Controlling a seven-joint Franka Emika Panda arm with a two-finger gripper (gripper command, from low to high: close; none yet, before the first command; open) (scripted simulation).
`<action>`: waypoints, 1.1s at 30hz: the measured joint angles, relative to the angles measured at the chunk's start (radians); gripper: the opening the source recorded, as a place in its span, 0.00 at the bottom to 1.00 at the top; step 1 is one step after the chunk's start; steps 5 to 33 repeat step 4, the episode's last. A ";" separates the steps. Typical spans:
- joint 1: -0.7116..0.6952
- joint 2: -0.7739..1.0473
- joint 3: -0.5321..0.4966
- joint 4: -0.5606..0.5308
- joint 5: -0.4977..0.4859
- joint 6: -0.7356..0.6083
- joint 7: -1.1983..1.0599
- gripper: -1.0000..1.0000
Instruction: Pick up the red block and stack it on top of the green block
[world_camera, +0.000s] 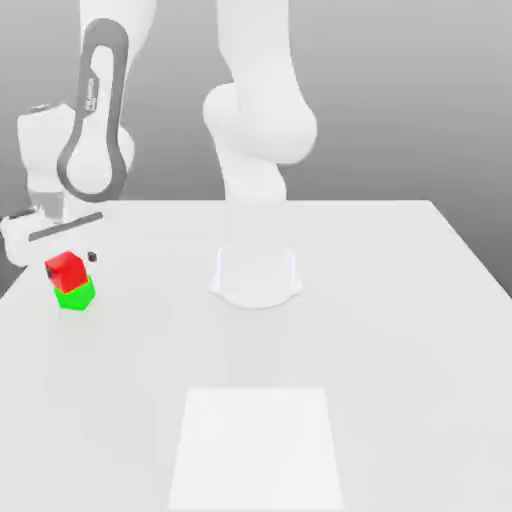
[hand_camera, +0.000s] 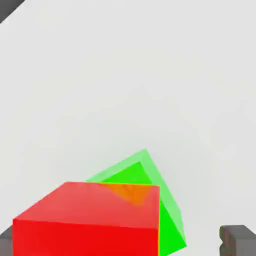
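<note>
Plain, smooth small red cube (world_camera: 66, 267) sits atop the plain small green cube (world_camera: 75, 294), rotated askew — near the white counter's (world_camera: 400, 330) left edge in the exterior view; end effector (world_camera: 62, 243) fingers spread, gripping nothing.

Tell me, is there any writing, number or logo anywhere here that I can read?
None is readable. The grey loop-shaped panel on the arm carries a tiny mark, too small to read. The red block, green block and table are plain.
</note>
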 joint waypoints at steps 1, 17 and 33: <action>-0.005 -0.013 -0.007 -0.001 -0.025 -0.011 0.018 1.00; -0.047 -0.106 -0.003 -0.004 -0.155 -0.094 0.108 1.00; -0.047 -0.106 -0.003 -0.004 -0.155 -0.094 0.108 1.00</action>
